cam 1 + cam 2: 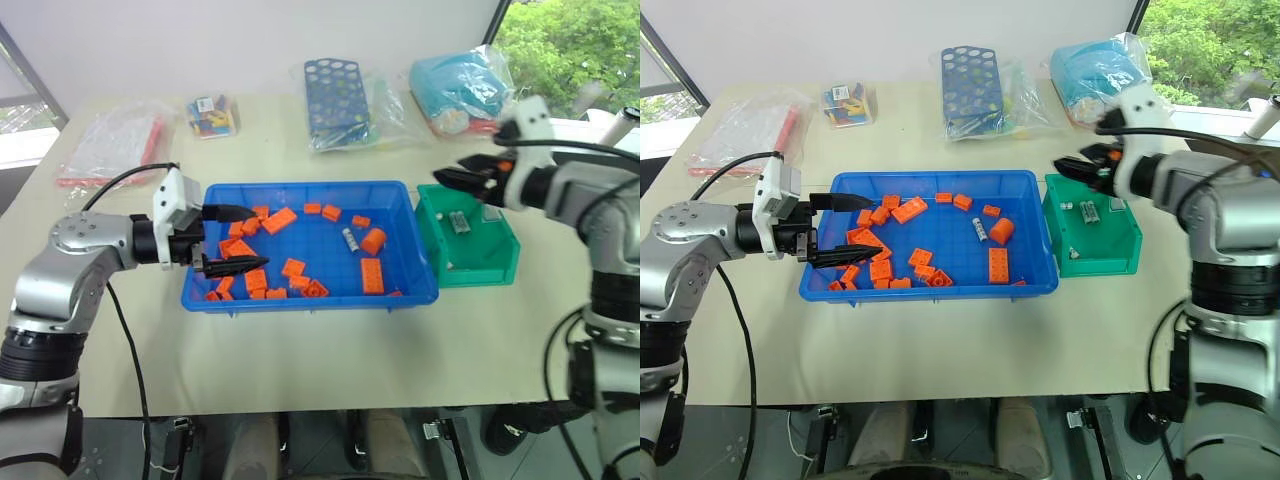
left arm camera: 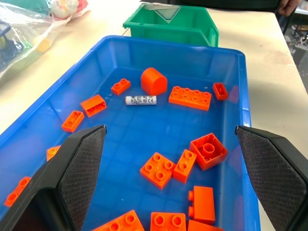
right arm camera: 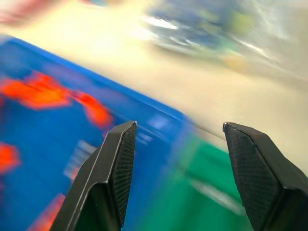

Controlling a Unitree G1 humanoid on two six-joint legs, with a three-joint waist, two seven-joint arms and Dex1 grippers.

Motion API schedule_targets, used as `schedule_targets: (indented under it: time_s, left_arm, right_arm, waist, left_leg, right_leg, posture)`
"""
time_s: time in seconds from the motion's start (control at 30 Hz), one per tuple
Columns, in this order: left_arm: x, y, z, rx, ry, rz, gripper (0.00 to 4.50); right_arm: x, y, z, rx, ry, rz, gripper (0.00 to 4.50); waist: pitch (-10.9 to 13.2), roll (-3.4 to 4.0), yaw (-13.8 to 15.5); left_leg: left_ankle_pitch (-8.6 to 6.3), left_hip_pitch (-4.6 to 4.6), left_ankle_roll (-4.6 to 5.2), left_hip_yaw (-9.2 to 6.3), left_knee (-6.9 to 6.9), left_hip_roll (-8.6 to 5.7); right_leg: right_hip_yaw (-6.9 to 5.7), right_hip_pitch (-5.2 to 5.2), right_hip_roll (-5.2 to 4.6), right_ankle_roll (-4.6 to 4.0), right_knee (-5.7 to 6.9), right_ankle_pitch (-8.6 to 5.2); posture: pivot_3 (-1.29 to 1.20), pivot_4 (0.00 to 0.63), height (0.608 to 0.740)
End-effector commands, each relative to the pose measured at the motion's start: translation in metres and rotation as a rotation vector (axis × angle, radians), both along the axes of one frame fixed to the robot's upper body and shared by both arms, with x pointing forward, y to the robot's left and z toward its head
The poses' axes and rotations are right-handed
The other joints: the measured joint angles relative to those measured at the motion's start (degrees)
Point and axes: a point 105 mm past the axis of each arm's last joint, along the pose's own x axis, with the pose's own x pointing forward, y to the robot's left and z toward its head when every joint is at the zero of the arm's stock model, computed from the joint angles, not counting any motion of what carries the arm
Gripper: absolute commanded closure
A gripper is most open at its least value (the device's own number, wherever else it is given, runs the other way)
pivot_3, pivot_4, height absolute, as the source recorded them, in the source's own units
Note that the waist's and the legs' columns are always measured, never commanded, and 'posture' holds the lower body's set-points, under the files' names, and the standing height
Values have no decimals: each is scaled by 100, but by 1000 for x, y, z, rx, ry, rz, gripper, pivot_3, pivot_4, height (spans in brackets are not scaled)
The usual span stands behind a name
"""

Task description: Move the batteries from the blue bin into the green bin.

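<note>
The pale beige, smooth-topped worktop carries a wide, shallow, bright-blue plastic tray with a raised rim, strewn with studded orange plastic building blocks and one slim silver-grey cylindrical battery lying near its middle. Touching the tray's right end stands a small, deep green plastic bin with a sloped front, and at least one more silver-grey battery lies inside it. Beyond the tray lie a dark-blue rack with round holes and several crinkled clear plastic bags. The left end effector hangs over the tray's left end, its black textured fingers spread wide and empty. The right end effector hovers above the green bin's far rim, fingers apart, holding nothing.
</note>
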Motion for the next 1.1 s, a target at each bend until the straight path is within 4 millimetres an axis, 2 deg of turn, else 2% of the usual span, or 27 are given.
schedule_targets:
  time_s: [0.03, 0.1, 0.17, 0.27, 0.57, 0.87, 1.1]
  left_arm:
    - [-4, -1, 8, 9, -48, 1, 0]
    - [-5, -1, 7, 13, -47, 4, 0]
    - [-6, -1, 7, 14, -46, 7, 0]
    - [-7, 1, 6, 16, -41, 23, 0]
    - [-11, 5, 4, 26, -33, 44, 0]
    - [-10, 6, 7, 27, -41, 50, 0]
    - [-8, 5, 6, 22, -44, 54, 0]
  right_arm:
    - [-6, 38, -11, -26, 26, 96, 1579]
    - [-7, 55, -28, -56, 74, 121, 1579]
    - [-9, 61, -41, -81, 108, 127, 1579]
    - [-13, 72, -69, -250, 90, 160, 1579]
    - [-9, 85, -101, -311, 131, 171, 1579]
    - [8, 84, -100, -323, 110, 133, 1579]
    - [4, 88, -66, -260, 57, 146, 1579]
  waist:
    - [0, 0, 41]
    - [0, -1, 61]
    - [0, -1, 62]
    - [-1, -3, 53]
    - [-1, -3, 13]
    - [-1, -3, 27]
    - [-1, -3, 25]
  left_leg:
    - [0, -3, 0, 0, 0, -1]
    - [0, -9, 0, -1, 2, -5]
    - [0, -13, 0, 0, 10, -6]
    - [0, -12, 1, -1, 18, -7]
    - [0, -6, 1, -1, 10, -4]
    - [0, -6, 0, -1, 13, -5]
    - [0, -6, 0, -1, 12, -4]
  right_leg:
    - [0, -1, -1, 0, -1, 0]
    - [-2, -1, -8, 0, -2, 0]
    - [-2, 1, -16, 1, -2, 1]
    - [-2, 5, -17, 1, -3, 1]
    - [-2, -1, -5, 1, 4, 1]
    - [-2, 2, -6, 1, 4, 1]
    - [-2, 1, -6, 1, 4, 1]
  posture:
    - [0, 150, 737]
    - [0, 150, 737]
    - [0, 150, 737]
    - [0, 150, 737]
    - [0, 150, 737]
    - [0, 150, 737]
    - [0, 150, 737]
